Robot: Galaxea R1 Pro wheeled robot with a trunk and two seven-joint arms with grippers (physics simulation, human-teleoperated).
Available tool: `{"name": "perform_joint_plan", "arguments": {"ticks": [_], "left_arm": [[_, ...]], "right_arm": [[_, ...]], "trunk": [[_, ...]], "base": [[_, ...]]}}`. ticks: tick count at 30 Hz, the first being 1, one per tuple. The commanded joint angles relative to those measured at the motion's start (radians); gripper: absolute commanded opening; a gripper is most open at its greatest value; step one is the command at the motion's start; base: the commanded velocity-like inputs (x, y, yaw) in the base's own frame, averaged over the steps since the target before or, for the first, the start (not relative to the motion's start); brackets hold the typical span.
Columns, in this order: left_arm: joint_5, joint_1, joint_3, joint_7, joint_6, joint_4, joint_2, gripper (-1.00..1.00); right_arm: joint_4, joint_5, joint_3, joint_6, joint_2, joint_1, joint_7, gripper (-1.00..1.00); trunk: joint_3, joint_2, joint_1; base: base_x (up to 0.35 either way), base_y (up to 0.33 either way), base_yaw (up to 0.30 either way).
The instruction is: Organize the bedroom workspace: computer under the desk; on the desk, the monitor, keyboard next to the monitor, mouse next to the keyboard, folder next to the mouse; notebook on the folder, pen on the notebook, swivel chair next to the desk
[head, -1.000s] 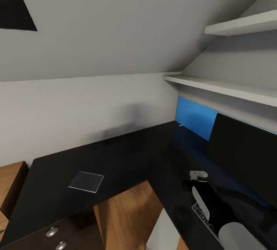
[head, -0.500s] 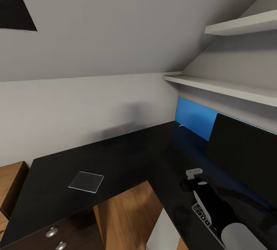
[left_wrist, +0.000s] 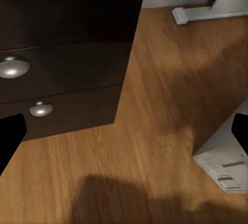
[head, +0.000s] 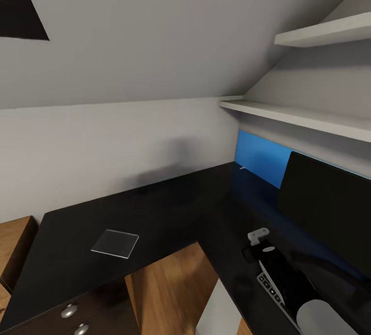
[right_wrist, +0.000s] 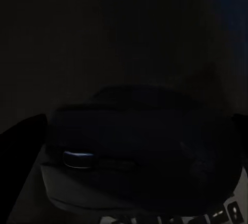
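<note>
Hanging low over the wood floor (left_wrist: 155,131), the left gripper (left_wrist: 124,133) has its two black fingers (left_wrist: 10,136) far apart with nothing between them. Just past it are the desk's dark drawers (left_wrist: 67,69) with round silver knobs (left_wrist: 13,66). On the floor on the gripper's other side is a corner of the white-grey computer (left_wrist: 222,162).

The right gripper (head: 252,247) is down at the top of the black desk (head: 170,206), near the front edge of its right-hand part. Its fingers are wide apart. The right wrist view is very dark. It shows the small dark mouse (right_wrist: 139,152) close in front of the gripper, and I cannot tell if the gripper touches it. A strip of the keyboard (right_wrist: 170,219) lies just beside the mouse. In the head view the keyboard (head: 268,286) lies along the front edge of the desk's right part, partly under the right arm (head: 288,283).

The big black monitor (head: 330,206) stands behind the keyboard, toward the back edge. A blue panel (head: 260,157) leans at the wall just past the monitor, near the desk's inner back corner.

The thin grey notebook (head: 115,243) lies flat on the desk's left part, near its front edge and well apart from the other things. Two white shelves (head: 309,118) hang on the wall above the monitor.
</note>
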Motion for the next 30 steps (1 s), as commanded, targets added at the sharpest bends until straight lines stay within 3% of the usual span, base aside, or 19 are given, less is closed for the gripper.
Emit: {"name": "perform_joint_plan", "arguments": {"ticks": [1,30], "left_arm": [[0.008,0.0,-0.007,0.008,-0.004,-0.002,0.001,1.0],[0.007,0.0,-0.008,0.008,-0.004,-0.002,0.001,1.0]], "right_arm": [[-0.002,0.011,0.002,0.006,-0.001,-0.001,0.006,-1.0],[-0.01,0.009,-0.003,-0.053,0.001,0.0,-0.001,-1.0]], "trunk": [[-0.005,-0.008,0.004],[-0.095,-0.211,0.115]], "base": [[0.0,0.0,0.0],[0.0,0.0,0.0]]}}
